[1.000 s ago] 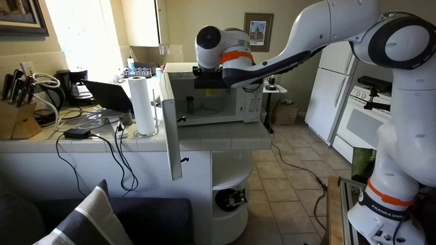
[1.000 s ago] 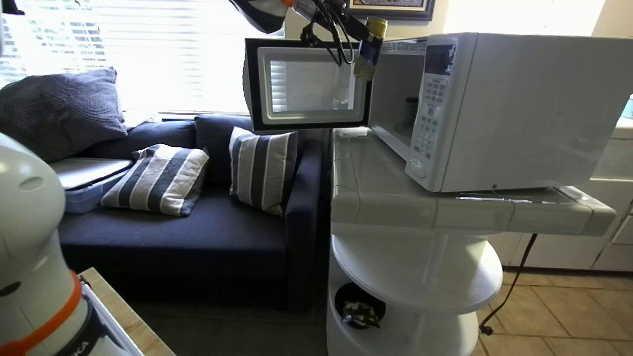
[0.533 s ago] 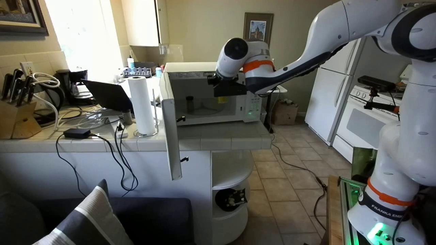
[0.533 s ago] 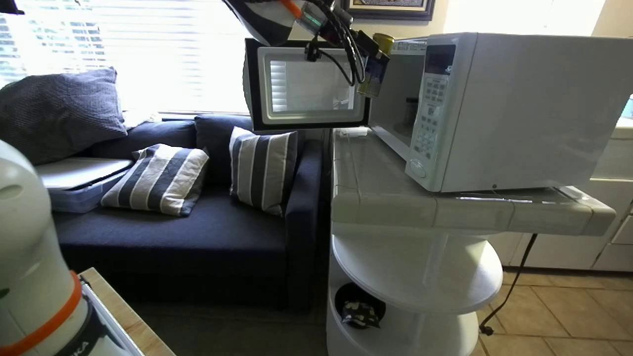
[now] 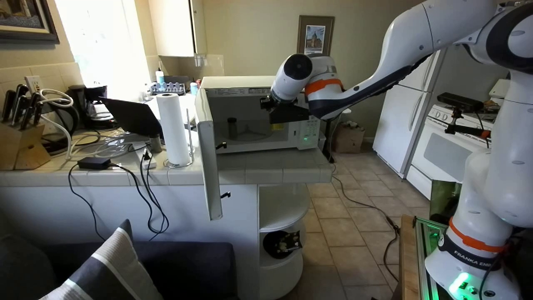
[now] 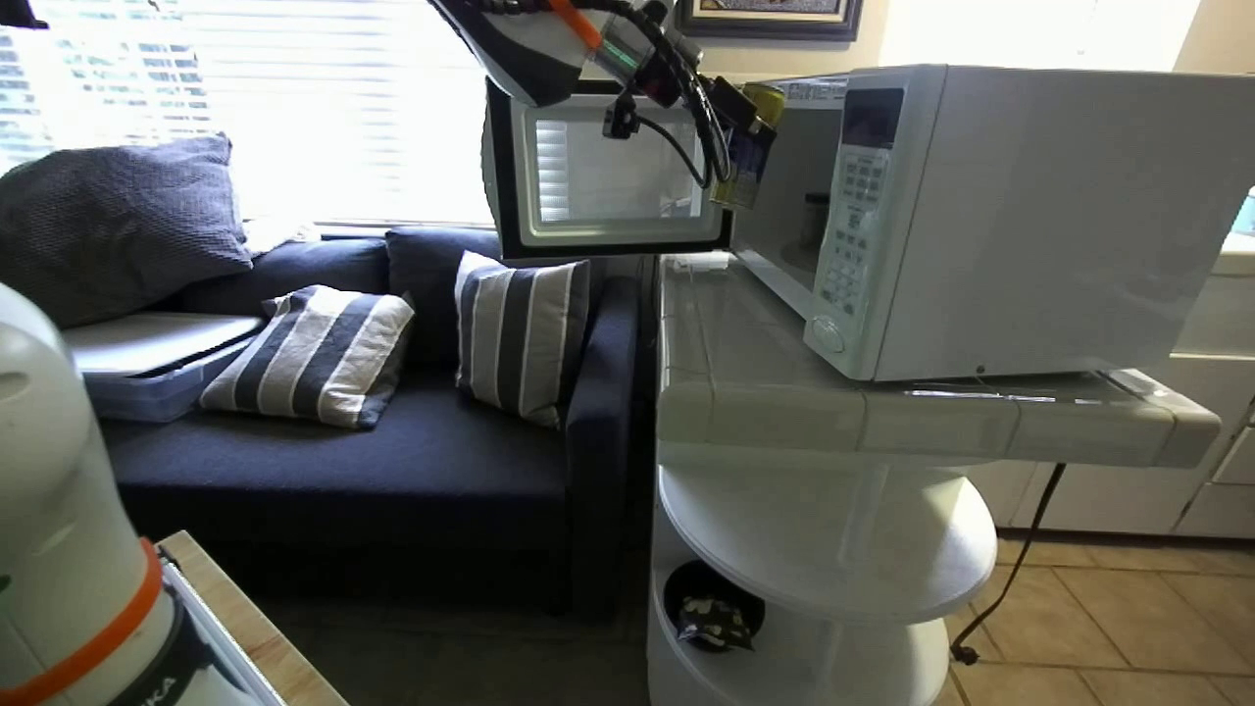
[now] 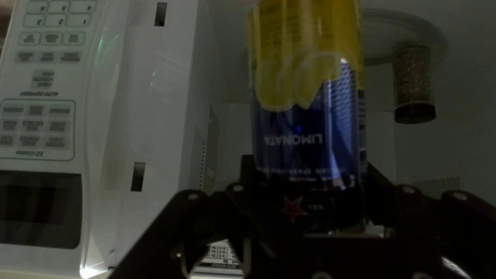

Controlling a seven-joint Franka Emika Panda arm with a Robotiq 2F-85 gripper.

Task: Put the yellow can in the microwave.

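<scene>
End effector [image 7: 310, 182]: pinching the yellow can [image 7: 302, 89] from both sides, held clear of the bench [image 5: 287, 168], at the open front of the microwave [image 6: 1039, 226].
Yellow can: yellow and dark blue, LIMONATA on it (upside down in the wrist view); tilted in an exterior view, top leaning right. Past the front rim or not: cannot tell.
Microwave: white, set on the bench, control panel [image 6: 853, 216] right of the opening.
Door [image 5: 209, 166]: wide open, left of the opening, reaching to the near side.
Jar [image 5: 232, 129]: dark lid, inside the microwave, left of the yellow can in an exterior view; on or just beside the turntable [image 7: 379, 35] (hard to tell).
Paper-towel roll [image 5: 173, 129]: upright on the bench, left of the door.
Bench, left end: knife block [image 5: 26, 146] leftmost, power brick [image 5: 94, 163] at the near edge.
Shelves [image 6: 833, 539]: rounded, under the bench; round dark bowl [image 6: 698, 579] on the lower one.
Sofa [image 6: 343, 490]: dark blue, left of the bench in an exterior view, striped cushions [image 6: 520, 338] on it.
</scene>
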